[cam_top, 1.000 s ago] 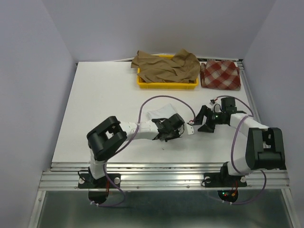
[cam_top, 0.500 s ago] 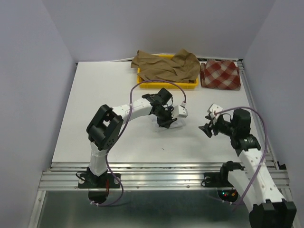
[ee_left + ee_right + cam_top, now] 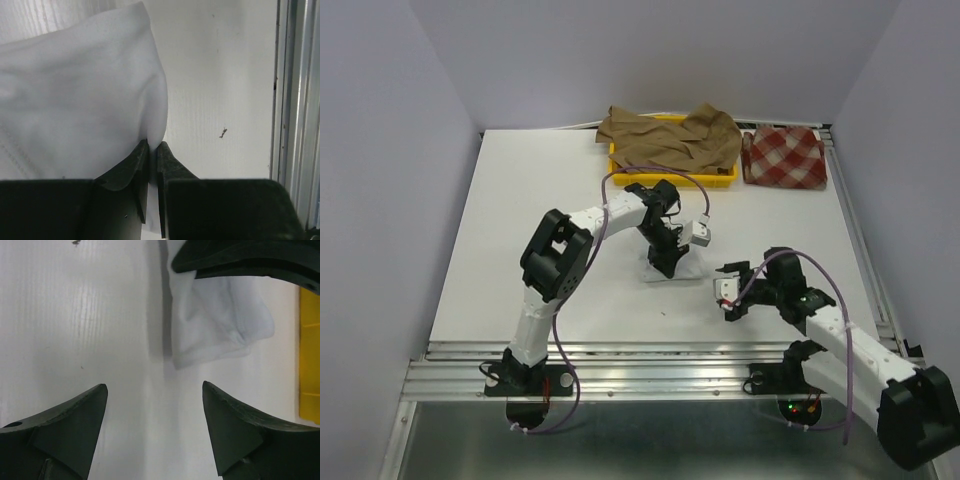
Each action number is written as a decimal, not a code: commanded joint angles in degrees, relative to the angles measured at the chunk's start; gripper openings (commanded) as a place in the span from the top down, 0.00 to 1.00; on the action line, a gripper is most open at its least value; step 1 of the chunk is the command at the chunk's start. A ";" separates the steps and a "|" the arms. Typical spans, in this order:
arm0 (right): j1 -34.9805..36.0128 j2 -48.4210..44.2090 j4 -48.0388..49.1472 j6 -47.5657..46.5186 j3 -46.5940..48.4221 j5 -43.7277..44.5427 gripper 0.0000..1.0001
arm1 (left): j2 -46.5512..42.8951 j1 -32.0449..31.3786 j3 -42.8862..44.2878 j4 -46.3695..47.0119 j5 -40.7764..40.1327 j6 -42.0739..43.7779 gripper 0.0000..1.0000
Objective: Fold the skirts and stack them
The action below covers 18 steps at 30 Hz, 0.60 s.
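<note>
Jaws of the right gripper gape wide, holding nothing, near right over the table. Mid-table, the left gripper pinches a fold of the white skirt. Far back, the tan skirt drapes the tray; the checked skirt lies just right.

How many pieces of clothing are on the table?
3. A tan-brown skirt covers the yellow tray at the far edge, a checked skirt right of it, a white skirt mid-table in the left gripper. The tray may hide more.
</note>
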 commanded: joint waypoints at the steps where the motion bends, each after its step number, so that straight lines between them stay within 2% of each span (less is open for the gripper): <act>1: 6.19 7.74 7.53 -5.99 4.19 3.42 0.19 | 1.35 0.93 4.39 -6.38 6.68 2.25 0.93; 7: 17.17 12.05 21.40 -1.43 1.48 14.65 0.20 | 4.51 2.34 8.52 -10.16 9.49 2.95 0.93; 9: 18.67 13.46 26.58 0.07 0.07 17.38 0.23 | 4.78 2.43 8.87 -10.51 9.49 3.22 0.93; 12: 19.82 14.42 27.93 -1.32 -0.20 20.91 0.24 | 5.22 2.34 9.05 -11.30 9.14 3.92 0.93; 14: 19.82 15.30 28.62 -2.21 -0.55 21.70 0.21 | 5.49 2.51 9.49 -12.00 9.32 4.36 0.93; 18: 19.82 22.66 32.40 -2.65 0.94 21.97 0.20 | 6.28 2.87 10.98 -13.67 10.63 5.06 0.93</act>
